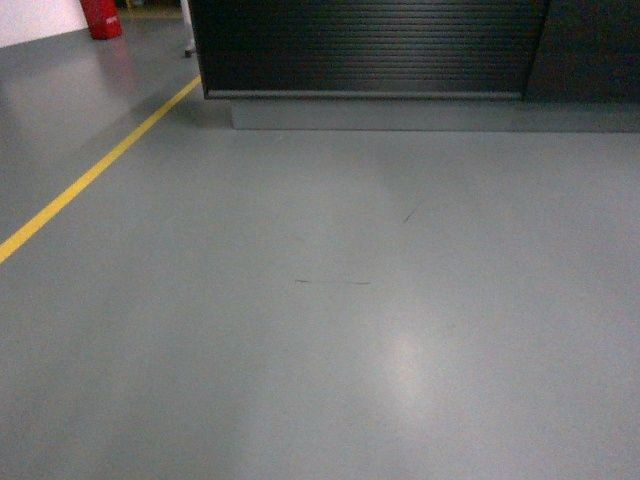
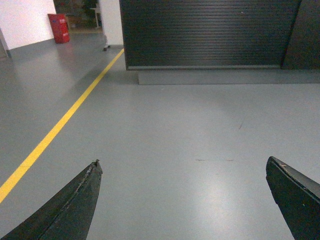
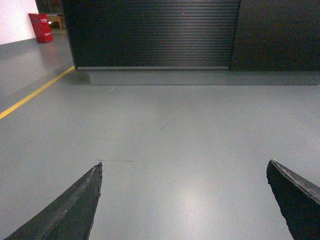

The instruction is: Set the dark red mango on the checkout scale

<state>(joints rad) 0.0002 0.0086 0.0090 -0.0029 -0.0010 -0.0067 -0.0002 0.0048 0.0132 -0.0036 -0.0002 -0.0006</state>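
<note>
Both pairs of fingers are hanging spread wide and gripping nothing: the left fingers [image 2: 70, 205] are showing as two dark tips at the bottom corners of the left wrist view, the right fingers [image 3: 70, 207] likewise in the right wrist view, with only bare grey floor [image 1: 330, 330] between them. Neither the dark red mango nor the scale is showing in any view, so where the fruit is lying cannot be told from here. What is showing is the checkout [image 1: 370, 45], its ribbed black front panel standing ahead across open floor, on a grey plinth; its top is cut off above every view. Judging by this, the step in hand is driving the base toward or around the desk, and doing it well is probably meaning approaching squarely, slowing early, and raising the view so that the desk's top and anything on it are coming into sight before either arm is reaching. A yellow line [image 1: 95, 170] is running diagonally along the floor on the left, and a red bin [image 1: 102, 17] is standing far off by the white wall. Nothing is lying in the path; the plinth and panel themselves are the only things to avoid bumping.
</note>
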